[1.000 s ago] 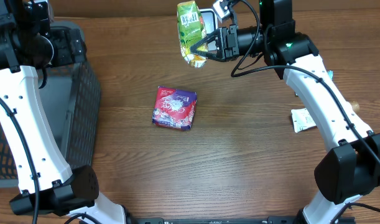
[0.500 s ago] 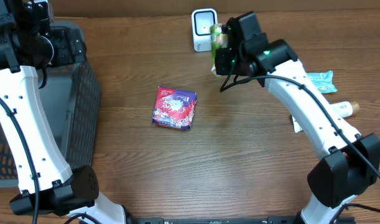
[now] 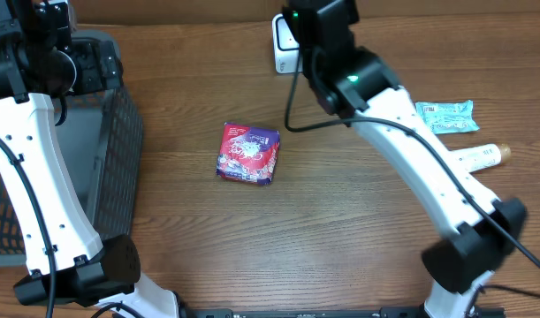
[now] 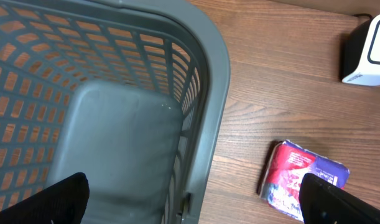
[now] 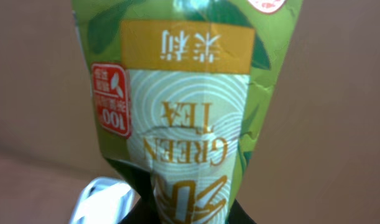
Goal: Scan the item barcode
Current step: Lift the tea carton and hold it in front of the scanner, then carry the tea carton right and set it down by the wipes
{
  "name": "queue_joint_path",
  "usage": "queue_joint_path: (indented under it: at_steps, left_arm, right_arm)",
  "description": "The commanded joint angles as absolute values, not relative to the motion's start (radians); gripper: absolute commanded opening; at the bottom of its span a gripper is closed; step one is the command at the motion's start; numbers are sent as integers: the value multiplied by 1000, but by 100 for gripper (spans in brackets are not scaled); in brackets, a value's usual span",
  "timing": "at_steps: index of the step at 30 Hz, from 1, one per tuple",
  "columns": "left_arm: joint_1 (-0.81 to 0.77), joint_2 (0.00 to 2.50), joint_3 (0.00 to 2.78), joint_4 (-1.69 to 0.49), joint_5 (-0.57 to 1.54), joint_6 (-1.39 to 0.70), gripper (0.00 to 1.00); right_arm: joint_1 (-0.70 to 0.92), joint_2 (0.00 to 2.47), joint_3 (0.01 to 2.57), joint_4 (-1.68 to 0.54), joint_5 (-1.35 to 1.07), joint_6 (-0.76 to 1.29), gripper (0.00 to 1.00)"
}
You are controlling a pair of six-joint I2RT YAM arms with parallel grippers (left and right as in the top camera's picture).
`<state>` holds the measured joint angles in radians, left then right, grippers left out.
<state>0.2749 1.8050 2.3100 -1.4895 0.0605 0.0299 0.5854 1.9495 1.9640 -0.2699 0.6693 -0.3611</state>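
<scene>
Scanning: turn the tea pack (image 5: pixel 183 112) until its barcode faces the scanner (image 3: pixel 285 46); the face in the wrist view shows print only, no barcode.
Left end effector (image 4: pixel 193 196): spread wide, empty, over the basket (image 4: pixel 208 93).
Red pack (image 3: pixel 248 154): middle of the counter (image 3: pixel 340 238), well apart, no obstacle.
Right end effector (image 5: pixel 186 214): nearly closed on the tea pack, beside the scanner; the arm hides both from above.
Sachet (image 3: pixel 446 116), tube (image 3: pixel 482 155): far right, out of the way.
</scene>
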Motion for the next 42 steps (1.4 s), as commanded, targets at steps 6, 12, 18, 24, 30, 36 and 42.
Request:
queue_joint_path:
  at_steps: [6, 12, 18, 24, 30, 36, 42]
  left_arm:
    - [269, 1799, 2312, -1488, 68, 45, 99]
    - [268, 1799, 2312, -1488, 68, 45, 100]
    - [268, 1799, 2312, -1488, 68, 45, 100]
    - [268, 1799, 2312, -1488, 68, 45, 100]
    - [268, 1799, 2312, -1488, 68, 45, 100]
    - [268, 1799, 2312, -1488, 68, 45, 100]
    - [268, 1799, 2312, -1488, 68, 45, 99]
  right_arm:
    - [543, 2303, 1983, 167, 793, -1116, 4]
    - [512, 2434, 1983, 249, 754, -1291, 4]
    - [472, 2479, 1983, 257, 719, -1291, 4]
    - [451, 2481, 1983, 257, 695, -1291, 4]
    - [447, 2481, 1983, 233, 694, -1287, 4]
    - [449, 2481, 1983, 230, 698, -1287, 4]
    - [461, 2453, 1983, 215, 721, -1282, 4]
